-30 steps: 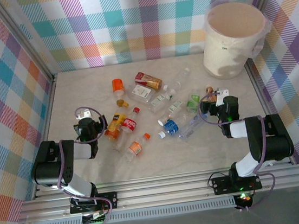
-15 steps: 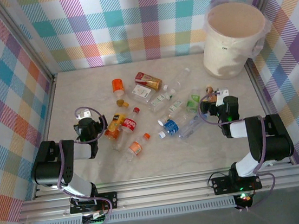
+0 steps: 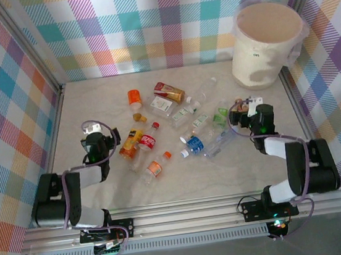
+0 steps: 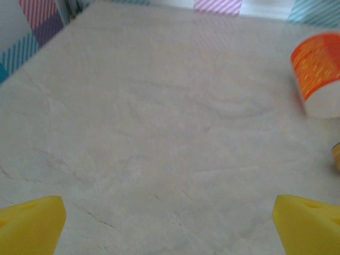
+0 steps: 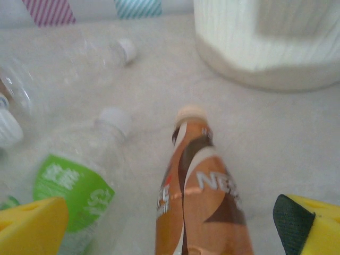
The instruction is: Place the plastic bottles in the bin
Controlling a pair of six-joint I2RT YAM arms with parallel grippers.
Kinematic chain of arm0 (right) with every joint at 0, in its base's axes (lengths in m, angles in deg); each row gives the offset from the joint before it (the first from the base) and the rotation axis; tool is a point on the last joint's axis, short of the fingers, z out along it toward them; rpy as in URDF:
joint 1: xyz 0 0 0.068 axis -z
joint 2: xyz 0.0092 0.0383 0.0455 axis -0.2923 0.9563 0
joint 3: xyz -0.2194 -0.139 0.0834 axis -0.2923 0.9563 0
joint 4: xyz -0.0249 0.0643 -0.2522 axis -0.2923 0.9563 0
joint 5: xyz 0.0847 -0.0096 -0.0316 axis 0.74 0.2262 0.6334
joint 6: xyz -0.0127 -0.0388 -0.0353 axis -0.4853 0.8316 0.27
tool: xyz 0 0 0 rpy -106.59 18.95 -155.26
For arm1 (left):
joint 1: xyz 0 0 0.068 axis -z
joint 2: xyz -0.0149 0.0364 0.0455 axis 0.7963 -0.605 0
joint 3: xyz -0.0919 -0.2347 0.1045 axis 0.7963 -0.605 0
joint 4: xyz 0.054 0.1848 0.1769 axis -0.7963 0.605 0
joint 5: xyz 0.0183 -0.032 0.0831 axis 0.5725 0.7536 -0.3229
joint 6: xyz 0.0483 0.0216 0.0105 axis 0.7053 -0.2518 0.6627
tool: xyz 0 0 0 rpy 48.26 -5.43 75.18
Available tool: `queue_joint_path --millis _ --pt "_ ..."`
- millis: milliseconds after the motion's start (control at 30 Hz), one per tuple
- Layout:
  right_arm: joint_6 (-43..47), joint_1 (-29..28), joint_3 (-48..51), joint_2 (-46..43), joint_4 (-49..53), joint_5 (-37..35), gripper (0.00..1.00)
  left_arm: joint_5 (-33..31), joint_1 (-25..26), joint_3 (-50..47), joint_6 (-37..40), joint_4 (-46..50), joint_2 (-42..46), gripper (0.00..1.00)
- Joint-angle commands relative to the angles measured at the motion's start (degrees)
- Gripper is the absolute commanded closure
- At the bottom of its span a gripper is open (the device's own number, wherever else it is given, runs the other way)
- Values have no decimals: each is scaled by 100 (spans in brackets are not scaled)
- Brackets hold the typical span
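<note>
1. The bottles (image 3: 194, 143) are all lying scattered mid-table (image 3: 104, 191). None is showing inside the bin (image 3: 257, 70), which is standing in the far right corner, so the whole job is waiting.
2. The left fingers (image 4: 32, 223) are standing wide apart over bare table, holding nothing. The right fingers (image 5: 32, 228) are gaping too, framing an ungripped brown bottle (image 5: 199, 202).
3. That brown bottle is showing "NE" in white. The neighbouring green label (image 5: 71, 196) is looking too blurred to read.
</note>
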Motion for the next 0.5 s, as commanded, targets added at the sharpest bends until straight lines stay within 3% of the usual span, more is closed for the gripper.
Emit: queue_joint_path --millis 0,100,233,467 --pt "-301 5 -214 -507 770 -209 0 -236 50 150 -110 553 659 0" --pt "-692 4 -425 -745 1509 -464 0 -347 50 257 -510 1102 1224 0" --pt "-1017 8 -1033 -692 2889 -689 0 -390 50 784 -1484 2712 1751 0" --pt "-1114 10 -2341 203 4890 -288 0 697 50 1177 -2609 4344 2366 0"
